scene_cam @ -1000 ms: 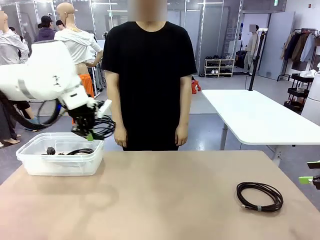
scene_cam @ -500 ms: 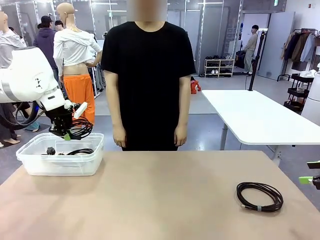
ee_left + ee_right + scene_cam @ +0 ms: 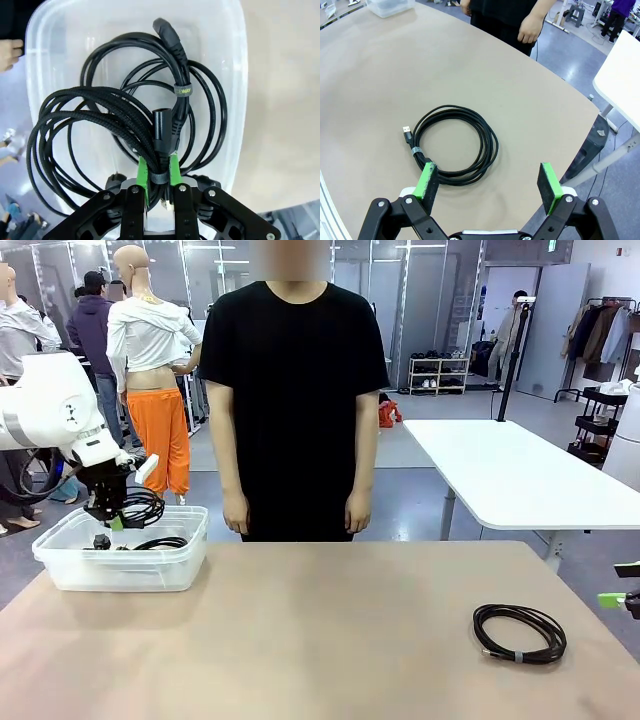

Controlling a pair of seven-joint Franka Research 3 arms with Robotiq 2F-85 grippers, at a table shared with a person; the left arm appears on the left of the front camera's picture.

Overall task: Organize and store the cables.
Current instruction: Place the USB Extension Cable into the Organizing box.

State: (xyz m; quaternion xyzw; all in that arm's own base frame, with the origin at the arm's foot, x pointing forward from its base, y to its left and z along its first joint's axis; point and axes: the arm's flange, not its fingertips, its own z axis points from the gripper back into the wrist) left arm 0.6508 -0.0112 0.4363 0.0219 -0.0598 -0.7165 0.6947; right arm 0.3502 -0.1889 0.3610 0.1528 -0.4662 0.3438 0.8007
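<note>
Pinched shut, my left gripper held a braided cable coil over the clear bin, with a black connector at my pads pointing straight out along my fingers. Below lay a second coil (its strap read "EWAY", the start hidden). My right gripper hung wide open and empty to the right of the third coil, flat on the table.
</note>
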